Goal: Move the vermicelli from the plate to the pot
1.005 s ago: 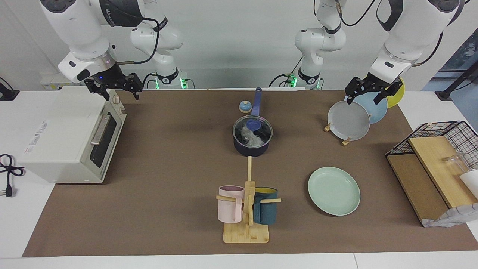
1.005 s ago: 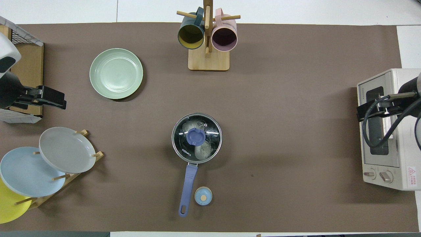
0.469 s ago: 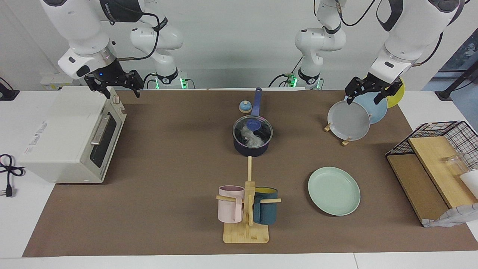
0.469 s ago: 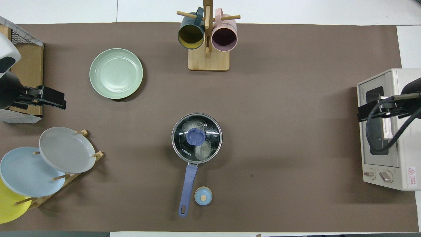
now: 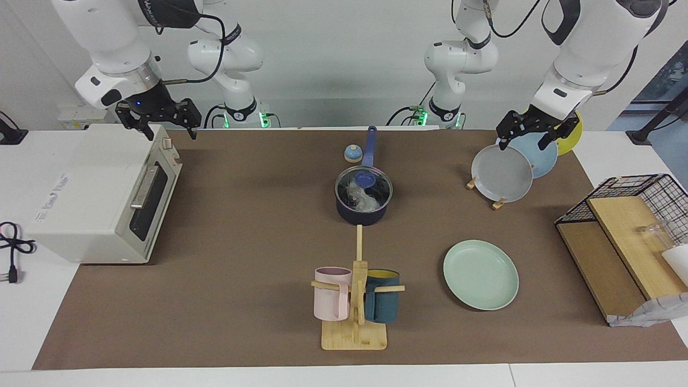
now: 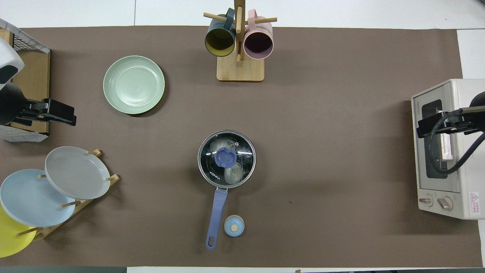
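Observation:
The pot (image 5: pixel 364 210) stands mid-table with its long blue handle (image 6: pixel 216 218) pointing toward the robots. A glass lid with a blue knob (image 6: pixel 226 157) covers it. Through the lid I see the whitish vermicelli (image 6: pixel 232 174) lying inside the pot. The mint-green plate (image 5: pixel 481 274) lies bare, farther from the robots than the pot and toward the left arm's end. My left gripper (image 5: pixel 521 142) hangs open near the plate rack. My right gripper (image 5: pixel 170 132) hangs open over the toaster oven's top edge. Neither holds anything.
A white toaster oven (image 5: pixel 102 193) sits at the right arm's end. A wooden mug tree (image 5: pixel 356 301) holds a pink and a teal mug. The plate rack holds a grey plate (image 5: pixel 501 173), a light blue one and a yellow one. A small blue round knob (image 6: pixel 234 225) lies beside the pot's handle. A wire basket (image 5: pixel 629 215) is at the left arm's end.
My right gripper has risen a little and drifted outward over the toaster oven, still open. The left arm, pot, lid and plate have not moved.

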{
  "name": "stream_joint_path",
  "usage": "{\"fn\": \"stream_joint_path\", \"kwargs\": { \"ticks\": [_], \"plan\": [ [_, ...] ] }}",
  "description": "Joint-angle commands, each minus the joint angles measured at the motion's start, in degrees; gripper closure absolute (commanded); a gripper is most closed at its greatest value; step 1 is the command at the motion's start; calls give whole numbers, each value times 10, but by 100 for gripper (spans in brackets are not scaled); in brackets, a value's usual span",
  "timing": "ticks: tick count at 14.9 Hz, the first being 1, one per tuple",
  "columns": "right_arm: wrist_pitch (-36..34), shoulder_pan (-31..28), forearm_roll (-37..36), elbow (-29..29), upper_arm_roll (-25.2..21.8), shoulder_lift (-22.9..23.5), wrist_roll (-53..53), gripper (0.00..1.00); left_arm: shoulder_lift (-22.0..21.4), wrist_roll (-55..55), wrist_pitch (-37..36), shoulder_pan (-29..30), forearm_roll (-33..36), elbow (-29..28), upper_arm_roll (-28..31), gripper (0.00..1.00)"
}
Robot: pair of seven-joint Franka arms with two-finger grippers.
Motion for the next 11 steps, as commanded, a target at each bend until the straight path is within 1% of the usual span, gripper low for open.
{"fn": "stream_joint_path", "kwargs": {
  "ticks": [1, 11],
  "plan": [
    [8, 1, 2, -2, -2, -4, -6, 0, -12, 2, 5, 2, 15, -12, -1, 0],
    [9, 1, 10, -2, -2, -4, -5, 0, -12, 2, 5, 2, 15, -12, -2, 0]
  ]
}}
